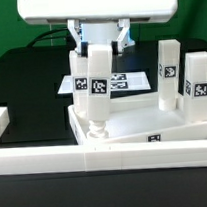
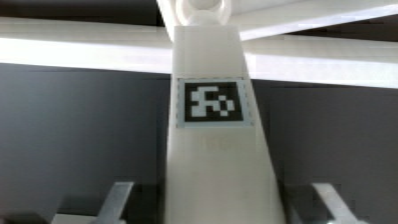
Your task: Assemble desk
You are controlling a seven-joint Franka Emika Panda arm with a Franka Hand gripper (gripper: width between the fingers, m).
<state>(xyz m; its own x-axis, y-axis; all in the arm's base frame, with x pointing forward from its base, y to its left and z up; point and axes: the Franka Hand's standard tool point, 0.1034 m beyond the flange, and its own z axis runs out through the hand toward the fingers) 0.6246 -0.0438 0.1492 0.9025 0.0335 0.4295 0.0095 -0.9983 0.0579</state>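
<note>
Hand [image 1: 96,54] is clenched on the top of one leg [image 1: 96,87], holding it upright over a near corner socket of the desk top [image 1: 143,119], its lower end at or in the socket; whether it is seated I cannot tell. In the wrist view the leg [image 2: 214,150] runs straight between the two fingers [image 2: 118,200]. It looks like stiff, light plastic with smooth, possibly slippery faces, so a hold high on the flat sides, clear of the tag, seems best. Two more legs [image 1: 170,75] stand on the top's right side. A rail [image 1: 105,151] lies just near of the top, crowding the socket; the marker board [image 1: 115,83] lies beyond. Open bench [image 1: 25,82] is to the left.
</note>
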